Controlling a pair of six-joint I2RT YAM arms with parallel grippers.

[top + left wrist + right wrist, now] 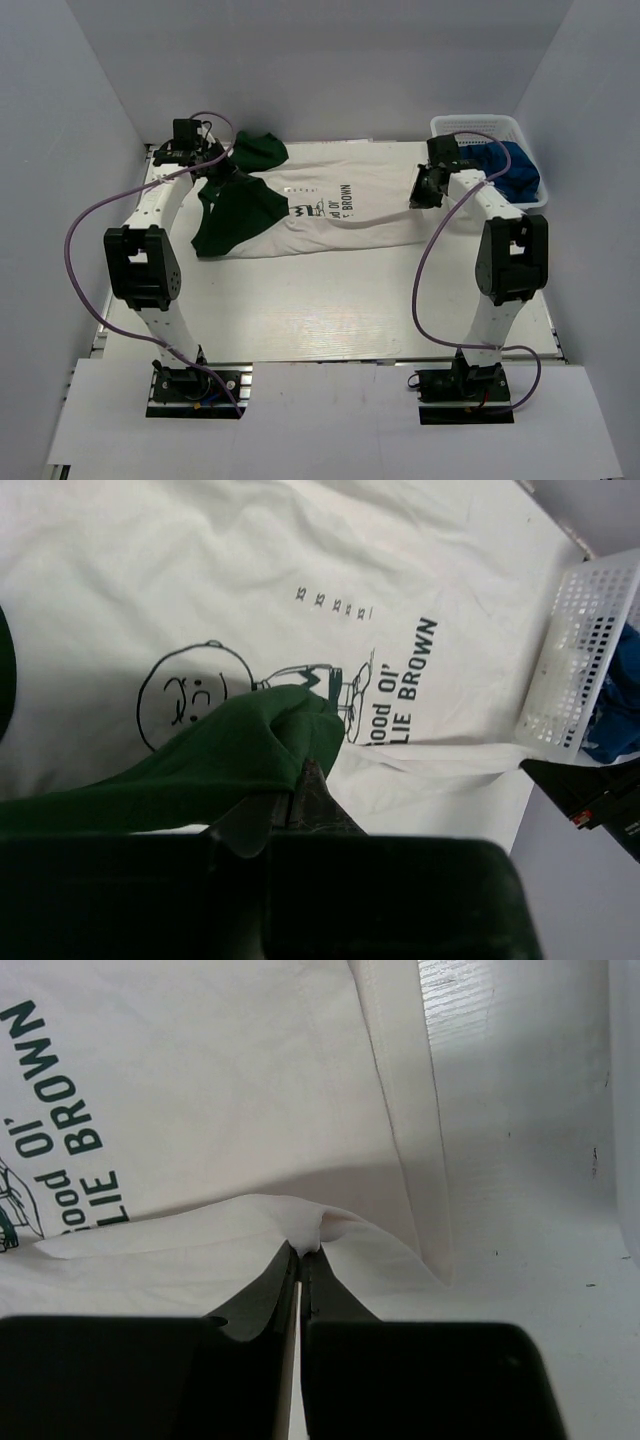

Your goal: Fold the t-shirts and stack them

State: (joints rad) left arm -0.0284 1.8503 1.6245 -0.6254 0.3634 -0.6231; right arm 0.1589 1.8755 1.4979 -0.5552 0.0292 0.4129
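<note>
The white t-shirt (350, 205) with dark green sleeves and "BROWN" chest print lies spread across the back of the table. My left gripper (216, 172) is shut on a green sleeve (190, 770), lifted and drawn over the shirt's chest. My right gripper (428, 188) is shut on the shirt's white hem (310, 1225), raised in a small peak. The other green sleeve (258, 148) lies at the back left. A royal blue t-shirt (510, 168) sits in the white mesh basket (478, 124). No plain white shirts are in view.
The basket stands at the back right corner, also seen in the left wrist view (585, 650). White enclosure walls close in on three sides. The bare white table (330, 310) stretches in front of the shirt toward the arm bases.
</note>
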